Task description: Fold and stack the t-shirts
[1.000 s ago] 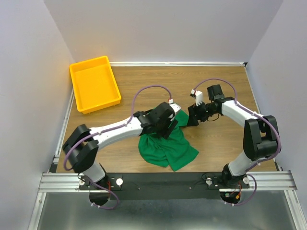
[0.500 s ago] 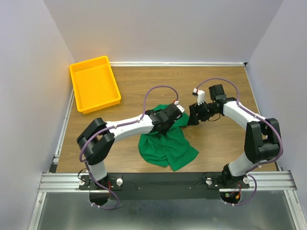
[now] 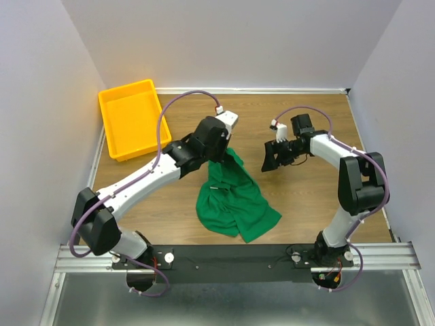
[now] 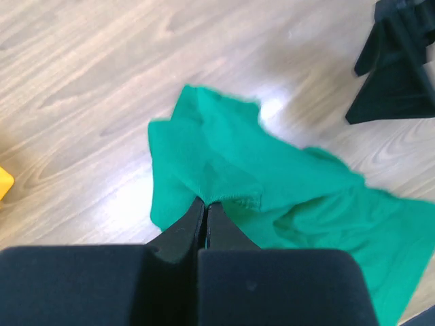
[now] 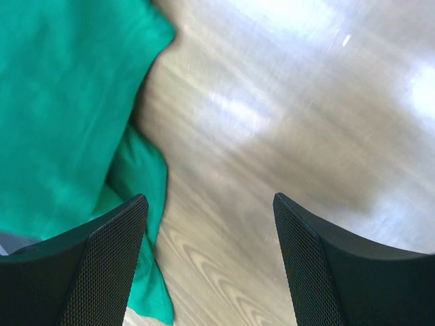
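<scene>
Nearest you, the shirt (image 3: 238,207) lies crumpled on the table (image 3: 319,115), not yet spread or folded. Over the last second your left gripper (image 4: 205,204) has clamped tight on a fold at the shirt's far edge and pulled up and back, drawing that edge into a peak. Your right gripper (image 5: 209,200) has hardly moved. It hangs just beside the cloth, jaws wide, holding nothing. So the lift to spread has likely begun, and you'll probably need a second grip. The tray (image 3: 108,128) sits well apart, far left.
</scene>
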Available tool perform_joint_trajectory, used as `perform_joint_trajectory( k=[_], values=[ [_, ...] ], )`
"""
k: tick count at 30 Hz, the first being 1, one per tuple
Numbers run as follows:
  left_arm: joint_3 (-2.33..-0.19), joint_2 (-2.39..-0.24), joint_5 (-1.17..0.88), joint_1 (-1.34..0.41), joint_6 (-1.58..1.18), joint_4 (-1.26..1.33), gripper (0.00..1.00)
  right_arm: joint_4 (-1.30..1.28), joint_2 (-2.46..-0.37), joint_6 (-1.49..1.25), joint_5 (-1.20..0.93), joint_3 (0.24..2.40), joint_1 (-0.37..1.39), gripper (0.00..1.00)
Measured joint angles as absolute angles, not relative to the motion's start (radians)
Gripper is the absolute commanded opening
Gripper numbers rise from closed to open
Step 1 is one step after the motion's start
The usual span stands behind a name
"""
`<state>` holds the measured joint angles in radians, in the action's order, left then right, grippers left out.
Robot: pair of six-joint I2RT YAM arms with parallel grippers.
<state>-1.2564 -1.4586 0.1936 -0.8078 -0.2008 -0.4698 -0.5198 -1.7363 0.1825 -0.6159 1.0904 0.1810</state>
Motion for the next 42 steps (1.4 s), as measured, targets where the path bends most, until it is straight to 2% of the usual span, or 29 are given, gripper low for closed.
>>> perform_joint_trajectory(
  k=[5,12,20,24,30,42],
  values=[
    [-1.23,-1.411,0.099,-0.746,-0.223,-0.429,0.0,-0.52,-1.779,0.165,-0.639,1.171,0.181,0.82],
    [-1.185,-1.376,-0.072,-0.637,-0.276,-0.357,0.0,-0.578,-1.772,0.273,-0.787,1.184,0.175,0.83],
    [-1.162,-1.358,-0.258,-0.471,-0.326,-0.26,0.0,-0.694,-1.63,0.496,-0.888,1.149,0.189,0.84],
    [-1.204,-1.393,-0.339,-0.466,-0.331,-0.237,0.0,-0.71,-1.555,0.565,-0.892,1.151,0.238,0.88],
    [-1.25,-1.43,-0.408,-0.464,-0.349,-0.209,0.0,-0.735,-1.56,0.585,-0.856,1.193,0.315,0.88],
    [-1.271,-1.442,-0.492,-0.46,-0.413,-0.162,0.0,-0.641,-1.689,0.395,-0.737,1.433,0.437,0.88]
  ],
)
